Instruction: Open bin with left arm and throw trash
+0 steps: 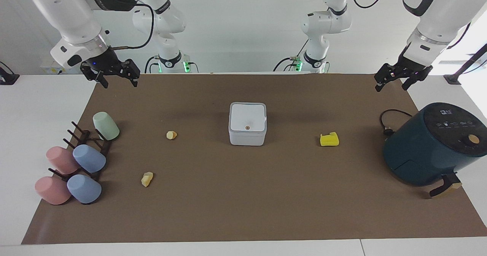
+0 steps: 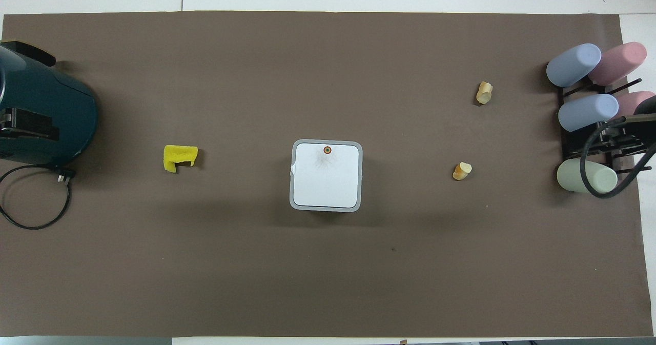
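Observation:
The white-grey bin (image 1: 247, 123) stands mid-mat with its lid shut, the orange button (image 2: 327, 149) on the lid's edge farther from the robots. The bright yellow spongy block (image 1: 329, 139) lies beside the bin toward the left arm's end. Two pale cream lumps lie toward the right arm's end: one (image 1: 171, 135) level with the bin, one (image 1: 147, 179) farther from the robots. My left gripper (image 1: 392, 85) hangs open and empty over the left arm's end of the mat, near the air fryer. My right gripper (image 1: 119, 80) hangs open and empty over the right arm's end of the mat.
A dark teal air fryer (image 1: 433, 143) with its cord (image 2: 31, 201) stands at the left arm's end. A dark rack (image 1: 85, 149) with several pastel cups stands at the right arm's end. The brown mat (image 1: 243, 202) covers the table.

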`<state>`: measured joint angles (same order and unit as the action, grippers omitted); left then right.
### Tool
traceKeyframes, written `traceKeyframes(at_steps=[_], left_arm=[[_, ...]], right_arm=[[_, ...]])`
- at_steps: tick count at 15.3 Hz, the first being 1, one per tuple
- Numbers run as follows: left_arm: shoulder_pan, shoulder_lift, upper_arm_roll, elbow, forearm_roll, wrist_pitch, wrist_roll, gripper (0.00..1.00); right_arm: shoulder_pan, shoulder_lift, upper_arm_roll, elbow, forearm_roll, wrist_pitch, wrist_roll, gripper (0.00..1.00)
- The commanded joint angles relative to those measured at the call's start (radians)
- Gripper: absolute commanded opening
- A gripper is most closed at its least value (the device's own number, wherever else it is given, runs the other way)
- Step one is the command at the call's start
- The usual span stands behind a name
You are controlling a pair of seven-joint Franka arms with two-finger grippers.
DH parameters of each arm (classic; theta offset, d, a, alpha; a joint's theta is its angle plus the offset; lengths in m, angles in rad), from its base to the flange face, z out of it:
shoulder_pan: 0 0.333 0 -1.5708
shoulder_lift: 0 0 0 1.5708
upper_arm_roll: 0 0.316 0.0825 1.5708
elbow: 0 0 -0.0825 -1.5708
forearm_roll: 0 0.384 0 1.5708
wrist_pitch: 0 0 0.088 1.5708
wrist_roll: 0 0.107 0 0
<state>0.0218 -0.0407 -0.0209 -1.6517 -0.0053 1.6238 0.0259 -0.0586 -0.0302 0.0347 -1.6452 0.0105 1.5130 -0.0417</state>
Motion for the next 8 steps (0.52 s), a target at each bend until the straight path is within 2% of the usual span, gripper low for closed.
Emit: traceKeyframes(at_steps=[1,3,4,6,7,8], left_arm=[[0.0,-0.024,-0.007,-0.026,-0.016,0.011,-0.012,1.0],[-0.017,-0.021,-0.01,-0.026,-0.016,0.027,-0.014,1.0],[-0.038,-0.022,-0.01,-0.03,-0.016,0.037,-0.015,0.84],[-0.092,-0.024,-0.01,-0.033,-0.016,0.041,-0.067,0.14],[-0.12,-0.025,-0.01,-0.042,-0.016,0.05,-0.102,0.0],[-0.147,-0.03,-0.01,-0.057,-0.015,0.069,-0.122,0.0]], right_arm=[[-0.012,-0.014,0.007,-0.013,0.014,0.006,-0.018,1.0],[-0.006,-0.017,0.007,-0.016,0.014,0.003,-0.018,1.0],[-0.007,-0.017,0.008,-0.021,0.016,0.003,-0.027,1.0],[-0.001,-0.033,0.013,-0.053,0.017,0.009,-0.047,1.0],[0.011,-0.046,0.014,-0.085,0.017,0.021,-0.043,1.0],[0.017,-0.074,0.014,-0.153,0.019,0.059,-0.043,1.0]])
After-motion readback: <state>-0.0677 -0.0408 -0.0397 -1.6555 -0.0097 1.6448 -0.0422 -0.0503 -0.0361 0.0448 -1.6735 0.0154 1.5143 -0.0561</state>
